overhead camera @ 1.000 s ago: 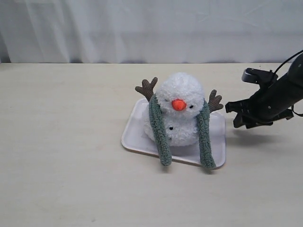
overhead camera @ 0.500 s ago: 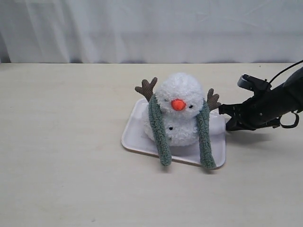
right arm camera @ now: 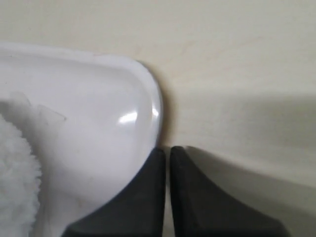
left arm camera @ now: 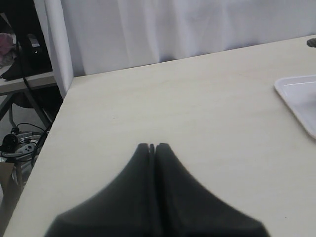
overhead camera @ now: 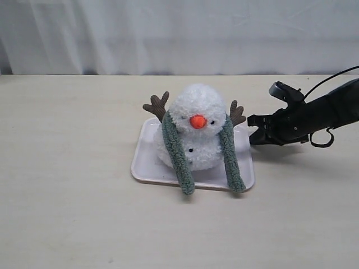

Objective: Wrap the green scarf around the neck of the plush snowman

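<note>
While tips-together beside the tray (overhead camera: 144, 166), right claw (right arm camera: 167, 151) empty; inside, plush snowman (overhead camera: 194, 105), green scarf (overhead camera: 175, 151).

You are looking at fuzzy cloth on shiny plastic.
The plush snowman (overhead camera: 193, 133) is showing curly, fluffy white pile; the green scarf (overhead camera: 176, 154) is looking ribbed, fuzzy and dull; the tray (overhead camera: 145, 162) is gleaming like smooth glossy plastic; the tabletop (overhead camera: 73, 196) is reading pale and matt; the right gripper (right arm camera: 167, 152) is showing matt black.
</note>
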Controlling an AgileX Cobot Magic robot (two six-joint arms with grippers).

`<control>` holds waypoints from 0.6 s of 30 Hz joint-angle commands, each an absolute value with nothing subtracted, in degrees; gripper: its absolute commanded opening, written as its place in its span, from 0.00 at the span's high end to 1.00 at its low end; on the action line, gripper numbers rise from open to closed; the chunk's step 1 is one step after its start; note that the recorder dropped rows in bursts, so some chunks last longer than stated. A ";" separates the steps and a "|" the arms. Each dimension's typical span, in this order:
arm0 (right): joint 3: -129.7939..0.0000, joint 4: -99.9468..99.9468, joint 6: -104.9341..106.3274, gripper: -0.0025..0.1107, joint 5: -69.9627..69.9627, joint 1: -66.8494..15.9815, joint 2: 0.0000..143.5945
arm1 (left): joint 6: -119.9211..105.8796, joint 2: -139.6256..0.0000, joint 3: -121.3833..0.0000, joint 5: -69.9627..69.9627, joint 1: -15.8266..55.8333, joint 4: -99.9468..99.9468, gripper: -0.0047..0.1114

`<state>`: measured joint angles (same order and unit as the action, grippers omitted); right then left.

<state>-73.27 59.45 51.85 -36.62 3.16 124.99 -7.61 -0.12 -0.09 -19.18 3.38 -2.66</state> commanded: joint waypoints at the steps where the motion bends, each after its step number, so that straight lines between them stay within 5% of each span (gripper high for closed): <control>1: -74.91 57.67 53.37 0.94 -39.24 3.16 123.31 | -7.46 0.00 0.00 -18.49 3.42 -2.45 0.96; 18: -52.28 60.33 55.88 0.94 -10.60 3.16 84.82 | -7.46 0.00 0.00 -18.49 3.42 -2.45 0.96</control>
